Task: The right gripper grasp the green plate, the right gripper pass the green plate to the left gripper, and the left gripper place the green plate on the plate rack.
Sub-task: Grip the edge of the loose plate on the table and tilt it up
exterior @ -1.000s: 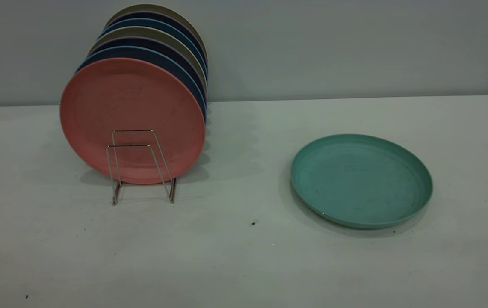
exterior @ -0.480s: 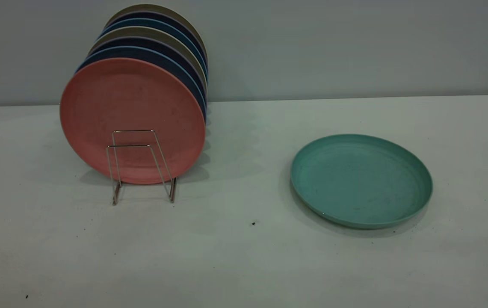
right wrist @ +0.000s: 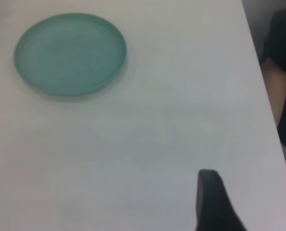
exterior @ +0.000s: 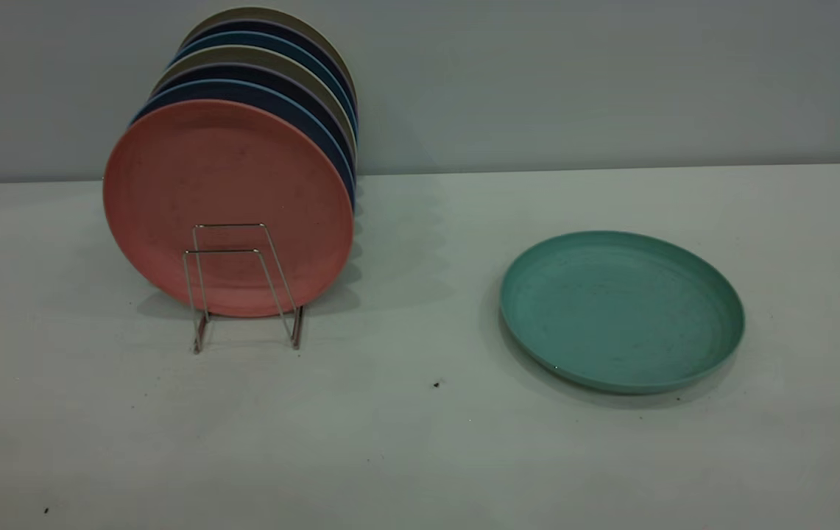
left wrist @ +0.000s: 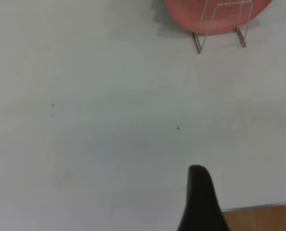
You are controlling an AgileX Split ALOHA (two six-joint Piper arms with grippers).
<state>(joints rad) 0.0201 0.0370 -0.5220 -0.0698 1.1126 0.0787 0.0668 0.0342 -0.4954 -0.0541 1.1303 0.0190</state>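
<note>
Right pincer (right wrist: pixel 213 204) barely in view from its own wrist camera, hanging over the bare pale surface (exterior: pixel 420 456), well apart from the round matte teal-green plastic plate (exterior: pixel 622 309); cannot tell whether released or clenched. Same for the left pincer (left wrist: pixel 201 199), parked near the front edge of the surface, well short of the thin silvery wire plate rack (exterior: pixel 243 287) (state likewise impossible to read). Green plate flat and rim-up on the right half of the surface, touched by nothing, so judged to be at the very start, with the grasp not yet made. Likely trouble first at the pick: with so low a rim and the plate flat on the surface, easy to push it along rather than get under the edge, or to take only a shallow bite and lose it on the lift. Next at the handover: held by one edge, liable to swing or tilt, and apt to drop if let go before a firm second grip. Last at the rack: seemingly just the front slot free, right ahead of the upright salmon-pink round plate (exterior: pixel 228 199), with dark blue plates (exterior: pixel 258 92) and olive ones packed behind. Wire loops much narrower than a plate, so with a crooked entry, risk of knocking the pink plate, shoving the light rack, or leaving the green plate leaning out and ready to roll off.
</note>
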